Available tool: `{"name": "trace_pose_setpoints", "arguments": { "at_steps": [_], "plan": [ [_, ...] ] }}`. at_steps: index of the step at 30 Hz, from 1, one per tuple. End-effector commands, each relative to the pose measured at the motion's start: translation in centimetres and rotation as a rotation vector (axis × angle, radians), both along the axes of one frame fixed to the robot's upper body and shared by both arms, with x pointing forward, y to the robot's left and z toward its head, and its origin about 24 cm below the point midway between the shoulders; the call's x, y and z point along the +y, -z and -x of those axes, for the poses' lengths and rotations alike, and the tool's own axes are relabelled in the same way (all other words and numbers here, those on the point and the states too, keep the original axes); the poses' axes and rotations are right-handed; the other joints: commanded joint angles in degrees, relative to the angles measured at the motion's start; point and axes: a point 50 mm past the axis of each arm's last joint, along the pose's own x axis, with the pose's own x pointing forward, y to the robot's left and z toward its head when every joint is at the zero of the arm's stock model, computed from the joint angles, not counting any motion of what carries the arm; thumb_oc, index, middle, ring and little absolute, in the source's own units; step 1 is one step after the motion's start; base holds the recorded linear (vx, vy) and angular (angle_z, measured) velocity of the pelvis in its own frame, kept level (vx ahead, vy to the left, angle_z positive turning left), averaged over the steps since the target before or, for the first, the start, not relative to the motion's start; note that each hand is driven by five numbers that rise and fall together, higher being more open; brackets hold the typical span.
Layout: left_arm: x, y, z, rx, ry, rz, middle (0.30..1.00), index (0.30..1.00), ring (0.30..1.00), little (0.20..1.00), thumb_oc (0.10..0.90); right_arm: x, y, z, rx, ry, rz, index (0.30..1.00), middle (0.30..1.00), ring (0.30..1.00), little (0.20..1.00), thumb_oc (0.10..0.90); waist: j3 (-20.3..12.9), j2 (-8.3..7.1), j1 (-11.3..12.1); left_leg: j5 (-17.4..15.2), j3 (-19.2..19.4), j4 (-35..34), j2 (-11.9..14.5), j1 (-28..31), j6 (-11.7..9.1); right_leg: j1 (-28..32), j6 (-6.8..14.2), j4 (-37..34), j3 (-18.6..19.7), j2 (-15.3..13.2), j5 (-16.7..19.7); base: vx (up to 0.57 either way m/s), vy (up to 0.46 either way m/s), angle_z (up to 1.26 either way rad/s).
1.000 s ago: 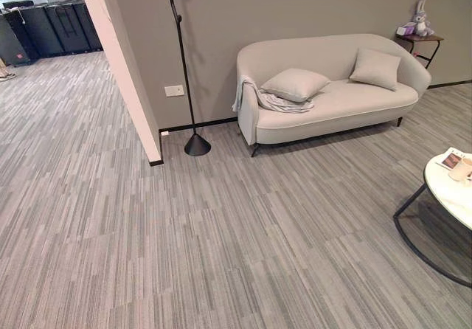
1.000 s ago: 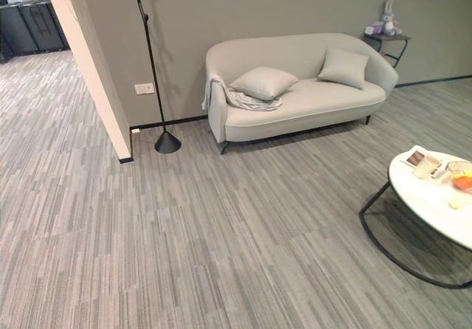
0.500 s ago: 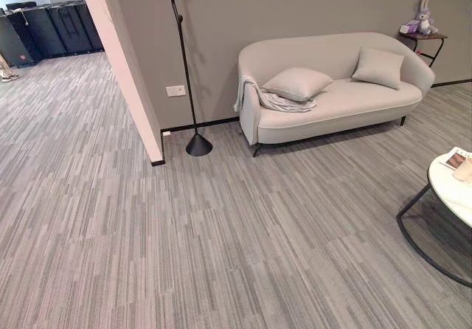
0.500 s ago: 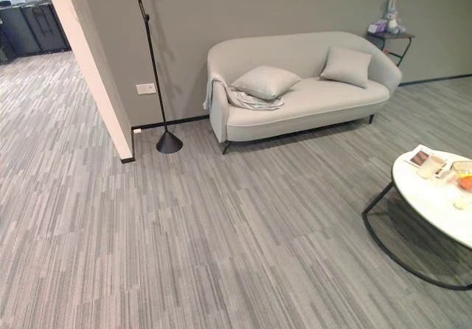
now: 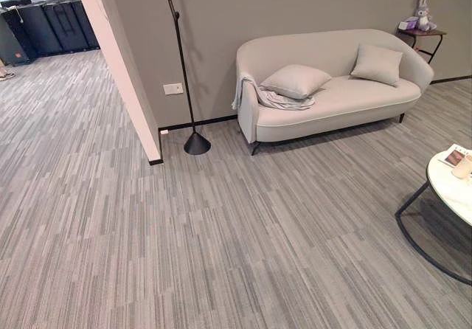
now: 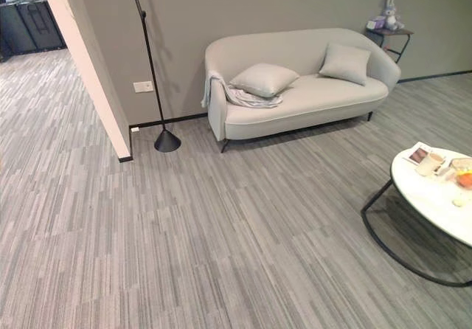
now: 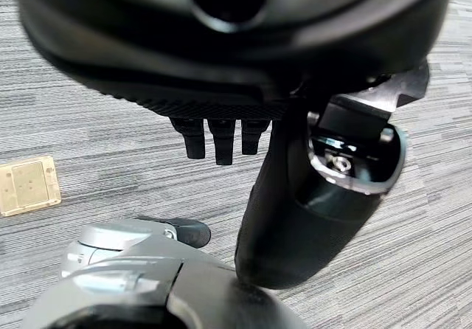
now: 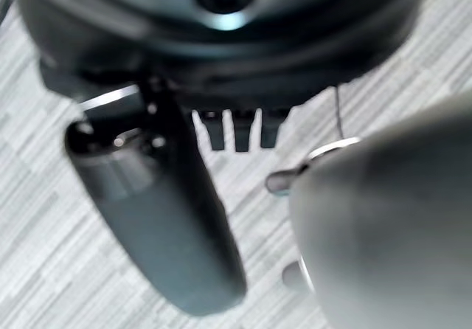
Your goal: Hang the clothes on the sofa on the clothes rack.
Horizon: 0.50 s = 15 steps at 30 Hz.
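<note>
One sofa (image 5: 332,85) at 1 o'clock bears two cushions (image 5: 295,80) and one crumpled grey garment (image 5: 274,100). One rack (image 5: 181,63) stands at 11. Both hands' (image 7: 295,218) fingers (image 8: 236,133) hang straight, empty.

A living room: a pale sofa (image 5: 332,85) with cushions (image 5: 295,80), round coffee table (image 6: 435,196), carpeted floor (image 5: 221,233).

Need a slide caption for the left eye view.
Pale grey garment draped over beige sofa's arm beside black floor-standing clothes rack.
</note>
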Motion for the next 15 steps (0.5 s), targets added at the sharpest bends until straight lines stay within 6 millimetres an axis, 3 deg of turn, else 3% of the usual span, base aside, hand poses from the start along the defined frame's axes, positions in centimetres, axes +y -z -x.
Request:
{"name": "trace_pose_setpoints", "arguments": {
  "at_steps": [1,2,5,7,9,12,13,15],
  "plan": [
    [-3.1,0.2,-2.2,-0.053,0.050,0.071,0.900,0.900,0.900,0.900,0.800,0.5,-0.2,-2.2,-0.045,-0.049,-0.001,0.900,0.900,0.900,0.900,0.800,1.42,0.29,1.11,-2.07,0.38,-0.53,2.09,-0.47,-0.61,-6.14,6.03,8.16,-3.45,-6.28,3.29,-0.12,0.179,-0.32],
    [-3.0,-0.1,-3.4,-0.093,0.047,0.065,0.900,0.900,0.900,0.900,0.800,0.5,-0.6,-4.1,-0.099,-0.029,-0.001,0.900,0.900,0.900,0.900,0.800,5.21,2.38,0.17,-2.34,1.20,-0.53,2.78,0.57,1.16,-16.14,10.54,27.36,-3.91,-9.05,7.95,-0.09,0.145,-0.50],
    [-2.8,-0.1,-3.4,-0.083,0.063,0.050,0.900,0.900,0.900,0.900,0.800,0.5,-0.9,-5.6,-0.155,0.011,-0.003,0.900,0.900,0.900,0.900,0.800,6.67,3.15,-0.57,-3.17,2.12,-0.53,2.92,1.92,1.39,-20.28,12.04,35.15,-4.37,-11.95,9.70,0.01,0.087,-0.39],
    [-2.2,-0.1,-3.0,-0.060,0.058,0.039,0.900,0.900,0.900,0.900,0.800,0.8,-0.9,-5.7,-0.168,0.036,-0.012,0.900,0.900,0.900,0.900,0.800,7.06,2.78,-0.55,-4.54,2.78,-0.53,3.08,3.08,0.64,-19.53,11.57,31.21,-7.44,-16.68,9.38,0.18,-0.145,0.04],
    [-1.6,-0.2,-3.1,-0.059,0.045,0.023,0.900,0.900,0.900,0.900,0.800,1.1,-0.9,-6.1,-0.187,0.054,-0.016,0.900,0.900,0.900,0.900,0.800,7.01,1.99,0.16,-5.80,3.11,-0.53,4.00,3.26,-1.34,-18.37,10.65,19.49,-9.68,-21.07,9.97,0.21,-0.333,-0.06],
    [-1.0,-0.4,-3.8,-0.069,0.062,-0.002,0.900,0.900,0.900,0.900,0.800,1.2,-0.9,-6.2,-0.175,0.081,-0.025,0.900,0.900,0.900,0.900,0.800,6.46,1.63,1.15,-7.60,2.40,-0.53,6.45,4.28,-4.23,-17.39,13.30,3.00,-11.19,-27.48,18.70,0.26,-0.394,-0.21],
    [-1.0,-0.4,-3.8,-0.066,0.074,-0.005,0.900,0.900,0.900,0.900,0.800,1.5,-0.9,-6.0,-0.165,0.080,-0.033,0.900,0.900,0.900,0.900,0.800,6.03,1.48,1.28,-8.05,2.59,-0.53,7.34,4.95,-4.92,-17.44,13.77,1.17,-11.39,-28.46,21.45,0.37,-0.347,-0.22],
    [-0.8,-0.4,-3.9,-0.070,0.077,-0.009,0.900,0.900,0.900,0.900,0.800,1.6,-0.8,-5.9,-0.160,0.072,-0.035,0.900,0.900,0.900,0.900,0.800,5.49,0.82,1.58,-8.53,2.59,-0.53,7.45,5.28,-5.54,-15.98,13.77,-1.29,-11.80,-27.70,20.90,0.33,-0.267,-0.15]
  ]
}}
